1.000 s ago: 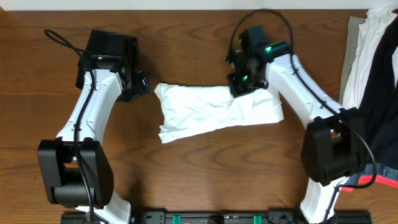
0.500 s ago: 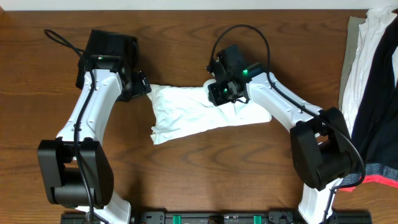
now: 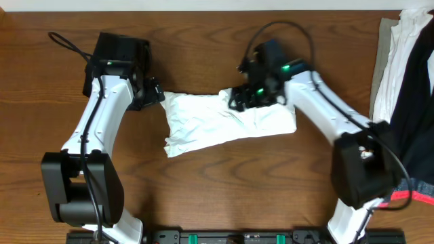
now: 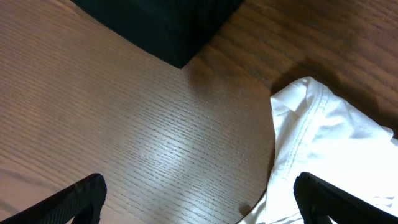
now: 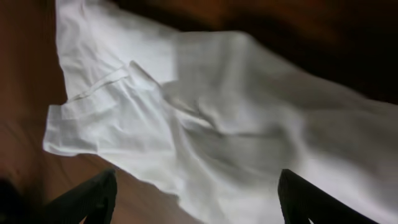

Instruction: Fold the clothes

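Note:
The clothes I am working on are a white T-shirt point(image 3: 224, 123), folded into a rumpled oblong in the middle of the wooden table. My right gripper point(image 3: 245, 99) hovers over its far edge, right of centre. In the right wrist view the right gripper point(image 5: 199, 205) is open, its fingers point(image 5: 87, 199) spread wide, and the creased shirt point(image 5: 217, 124) lies loose beneath them. My left gripper point(image 3: 154, 93) sits just off the shirt's far left corner. In the left wrist view the left gripper point(image 4: 199, 205) is open over bare wood, with the shirt's hem point(image 4: 323, 130) beside its right finger.
A heap of white and black garments point(image 3: 407, 81) lies at the table's right edge, with a red-trimmed piece point(image 3: 413, 196) near the right arm's base. A folded black garment lies at the top of the left wrist view. The table's front edge carries a black rail point(image 3: 230, 237).
My right gripper carried the shirt's right part leftwards, then opened and let the cloth go. The shirt now lies shorter. The left arm has not moved.

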Tool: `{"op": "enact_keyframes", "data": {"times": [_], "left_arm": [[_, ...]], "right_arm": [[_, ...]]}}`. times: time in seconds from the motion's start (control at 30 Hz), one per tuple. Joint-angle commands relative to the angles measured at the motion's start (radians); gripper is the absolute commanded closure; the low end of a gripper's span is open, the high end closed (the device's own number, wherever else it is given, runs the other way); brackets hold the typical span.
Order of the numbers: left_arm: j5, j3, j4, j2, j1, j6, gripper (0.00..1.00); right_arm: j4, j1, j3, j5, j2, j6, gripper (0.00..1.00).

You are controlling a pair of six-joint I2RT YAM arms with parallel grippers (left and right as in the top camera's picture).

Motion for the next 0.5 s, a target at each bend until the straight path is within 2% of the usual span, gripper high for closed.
{"op": "enact_keyframes", "data": {"times": [0.0, 0.07, 0.1, 0.2, 0.27, 0.47], "left_arm": [[-0.002, 0.006, -0.001, -0.021, 0.003, 0.012, 0.02], [-0.002, 0.006, 0.0, -0.021, 0.003, 0.012, 0.02], [-0.002, 0.006, 0.0, -0.021, 0.003, 0.012, 0.02], [-0.002, 0.006, 0.002, -0.021, 0.003, 0.005, 0.02], [-0.002, 0.006, 0.001, -0.021, 0.003, 0.005, 0.02], [-0.002, 0.006, 0.001, -0.021, 0.003, 0.005, 0.02]], "right_arm": [[-0.038, -0.053, 0.029, -0.026, -0.06, -0.034, 0.19], [-0.072, -0.071, 0.026, -0.024, -0.059, -0.034, 0.23], [-0.081, -0.076, 0.019, -0.016, -0.058, -0.034, 0.31], [-0.081, -0.078, -0.018, 0.015, -0.058, -0.034, 0.77], [-0.069, -0.072, -0.042, 0.014, -0.055, -0.033, 0.99], [0.036, -0.032, -0.156, 0.015, -0.055, -0.029, 0.99]]}}
